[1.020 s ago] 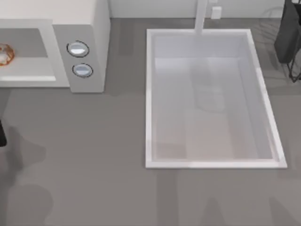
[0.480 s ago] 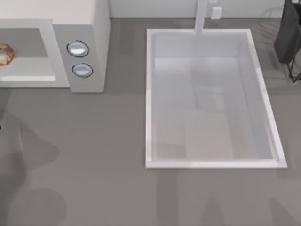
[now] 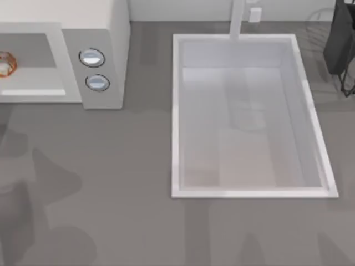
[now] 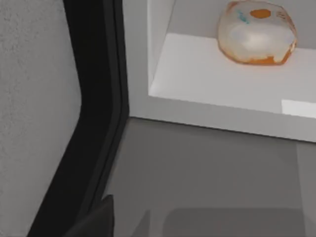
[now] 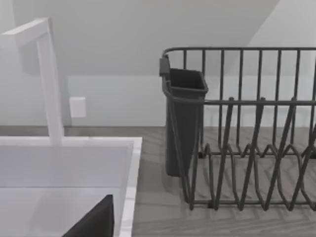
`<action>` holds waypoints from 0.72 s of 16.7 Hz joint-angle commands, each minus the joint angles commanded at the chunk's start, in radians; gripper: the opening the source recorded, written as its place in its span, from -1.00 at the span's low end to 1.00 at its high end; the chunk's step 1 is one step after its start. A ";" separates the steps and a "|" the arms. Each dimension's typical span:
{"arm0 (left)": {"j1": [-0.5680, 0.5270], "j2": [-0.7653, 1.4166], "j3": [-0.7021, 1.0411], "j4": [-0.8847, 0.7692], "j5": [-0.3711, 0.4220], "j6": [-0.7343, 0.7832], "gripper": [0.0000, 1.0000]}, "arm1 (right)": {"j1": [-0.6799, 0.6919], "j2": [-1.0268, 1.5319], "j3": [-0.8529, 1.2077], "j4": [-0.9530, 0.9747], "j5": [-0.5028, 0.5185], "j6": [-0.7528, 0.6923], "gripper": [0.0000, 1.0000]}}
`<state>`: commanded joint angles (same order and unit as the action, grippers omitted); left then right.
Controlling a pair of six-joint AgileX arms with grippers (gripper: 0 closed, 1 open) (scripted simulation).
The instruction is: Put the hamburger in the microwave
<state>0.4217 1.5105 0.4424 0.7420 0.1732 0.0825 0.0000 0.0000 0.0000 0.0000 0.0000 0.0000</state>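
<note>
The microwave [image 3: 105, 33] stands at the table's far left, with two round dials [image 3: 92, 57] on its side panel. The hamburger [image 3: 5, 65], cream-white with orange-brown patches, lies inside its cavity at the top view's left edge. In the left wrist view the hamburger [image 4: 256, 32] rests on the white cavity floor [image 4: 207, 79], untouched. A dark bit of my left gripper [image 4: 94, 222] shows well back from the cavity opening. A dark bit of my right gripper [image 5: 94, 219] shows over the sink's corner.
A big white sink basin [image 3: 177, 111] with a faucet [image 3: 237, 19] takes up the table's middle and right. A dark wire dish rack [image 5: 247, 148] with a cup holder [image 5: 182, 123] stands at the far right. A black-edged grey panel [image 4: 94, 98] stands beside the cavity opening.
The dark piece of my left arm at the top view's left edge has slipped out of the picture. Its shadow has spread across the near left of the table. The hamburger has stayed put.
</note>
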 joint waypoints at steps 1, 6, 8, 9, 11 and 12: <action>-0.004 -0.024 0.006 -0.046 -0.001 0.001 1.00 | 0.000 0.000 0.000 0.000 0.000 0.000 1.00; -0.045 -0.117 0.036 -0.260 0.000 0.015 1.00 | 0.000 0.000 0.000 0.000 0.000 0.000 1.00; -0.065 -0.144 0.042 -0.324 0.003 0.021 1.00 | 0.000 0.000 0.000 0.000 0.000 0.000 1.00; -0.073 -0.153 0.045 -0.347 0.004 0.024 1.00 | 0.000 0.000 0.000 0.000 0.000 0.000 1.00; -0.081 -0.161 0.048 -0.369 0.005 0.027 1.00 | 0.000 0.000 0.000 0.000 0.000 0.000 1.00; -0.081 -0.161 0.048 -0.369 0.005 0.027 1.00 | 0.000 0.000 0.000 0.000 0.000 0.000 1.00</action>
